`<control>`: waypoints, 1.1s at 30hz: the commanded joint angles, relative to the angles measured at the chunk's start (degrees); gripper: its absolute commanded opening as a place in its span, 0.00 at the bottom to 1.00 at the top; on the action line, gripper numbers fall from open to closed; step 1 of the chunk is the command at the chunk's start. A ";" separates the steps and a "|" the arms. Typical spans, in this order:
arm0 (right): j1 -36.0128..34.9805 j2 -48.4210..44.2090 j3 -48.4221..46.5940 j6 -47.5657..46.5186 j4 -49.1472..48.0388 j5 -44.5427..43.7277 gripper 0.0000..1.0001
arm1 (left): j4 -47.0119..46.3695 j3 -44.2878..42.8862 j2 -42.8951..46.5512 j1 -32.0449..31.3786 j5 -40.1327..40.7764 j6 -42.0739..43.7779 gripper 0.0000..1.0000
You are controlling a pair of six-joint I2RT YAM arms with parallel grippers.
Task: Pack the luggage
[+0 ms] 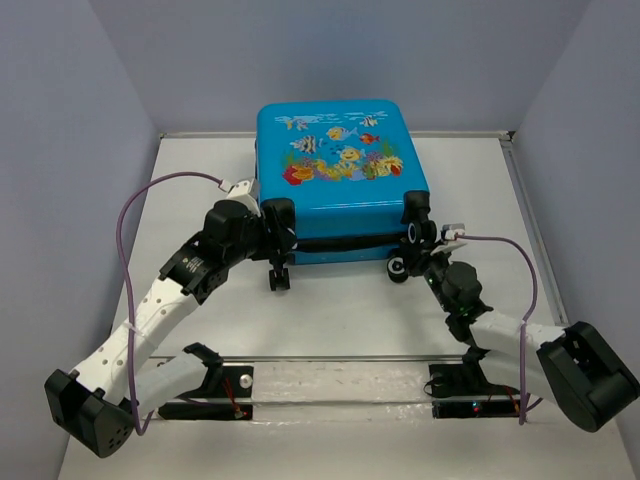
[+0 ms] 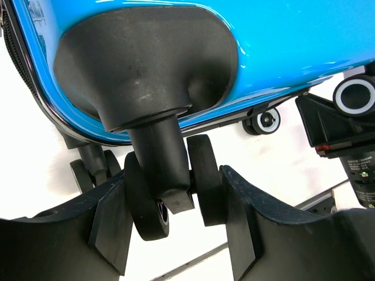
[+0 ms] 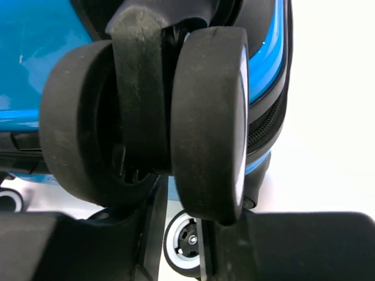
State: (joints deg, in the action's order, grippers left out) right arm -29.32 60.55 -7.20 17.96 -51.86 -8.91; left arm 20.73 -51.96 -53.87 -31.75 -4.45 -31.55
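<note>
The blue luggage (image 1: 340, 170) lies flat and closed on the table, fish print up, wheels toward me. My left gripper (image 1: 278, 255) is at its near left corner. In the left wrist view its fingers (image 2: 111, 228) press on both sides of a black twin wheel (image 2: 146, 205), so the left gripper (image 2: 176, 234) is shut on it. My right gripper (image 1: 415, 228) is at the near right corner. In the right wrist view the right gripper (image 3: 181, 246) shows only a narrow slit between its jaws, just below the upper twin wheel (image 3: 208, 117). It holds nothing that I can see.
A lower white-rimmed wheel (image 1: 400, 268) rests on the table under the right gripper. A metal rail (image 1: 330, 358) runs across the near edge between the arm bases. Grey walls close in left, right and behind. The right arm (image 2: 345, 129) shows in the left wrist view.
</note>
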 commanded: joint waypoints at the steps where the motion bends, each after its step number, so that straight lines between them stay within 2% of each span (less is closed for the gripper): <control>1: 0.32 3.60 -4.40 -0.55 -8.26 -0.50 0.28 | -18.18 -2.79 5.88 -0.95 -8.91 2.81 0.06; 4: 0.32 4.66 -5.01 -0.99 -9.40 -0.15 0.22 | -18.18 -2.62 5.70 -0.86 -9.26 2.72 0.06; 5: 0.32 4.75 -5.01 -1.17 -9.49 -0.23 0.13 | -18.27 -2.62 5.62 -0.95 -9.35 2.72 0.06; 6: 0.32 4.66 -5.10 -1.34 -9.49 -0.49 0.08 | -18.36 -2.70 5.53 -0.95 -9.44 2.72 0.06; 10: 0.32 4.05 -4.75 -1.34 -10.28 -0.59 0.07 | -18.71 -2.97 5.53 -0.95 -9.53 2.72 0.06; 15: 0.32 5.80 -3.61 2.69 -13.35 4.06 0.07 | -20.38 -2.09 4.74 -0.86 -11.54 1.49 0.06; 19: -3.11 9.66 -1.94 3.23 -16.70 1.97 0.07 | -22.23 -2.35 4.30 -0.86 -11.73 1.14 0.06; 20: -3.11 9.93 -1.24 4.10 -16.35 -0.82 0.08 | -21.79 -2.61 4.47 -0.95 -11.11 1.31 0.06; 21: -3.11 9.93 -0.10 4.98 -17.13 -2.15 0.14 | -21.44 -2.96 4.65 -0.95 -10.93 1.58 0.06; 22: -3.11 9.85 1.21 5.94 -18.44 -3.73 0.34 | -21.09 -3.75 4.82 -0.95 -10.76 1.75 0.06; 23: -3.11 9.76 2.79 6.91 -19.41 -4.97 0.45 | -20.82 -4.11 4.82 -0.86 -10.67 2.19 0.06; 24: -3.11 9.67 2.89 7.09 -18.73 -6.20 0.50 | -20.82 -4.37 4.82 -0.86 -10.50 2.37 0.06; 27: -3.11 8.36 3.07 6.39 -17.49 -5.86 0.55 | -18.89 -5.16 5.17 -0.86 -9.70 2.99 0.06; 33: -2.50 4.40 -0.17 2.35 -10.82 -6.39 0.55 | -18.36 -5.34 5.79 -0.77 -9.53 3.16 0.06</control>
State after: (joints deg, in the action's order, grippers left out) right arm -32.08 67.22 -4.40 23.22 -62.78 -13.13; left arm 19.44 -51.00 -53.82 -31.38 -5.34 -32.86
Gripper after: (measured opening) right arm 0.547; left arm 0.636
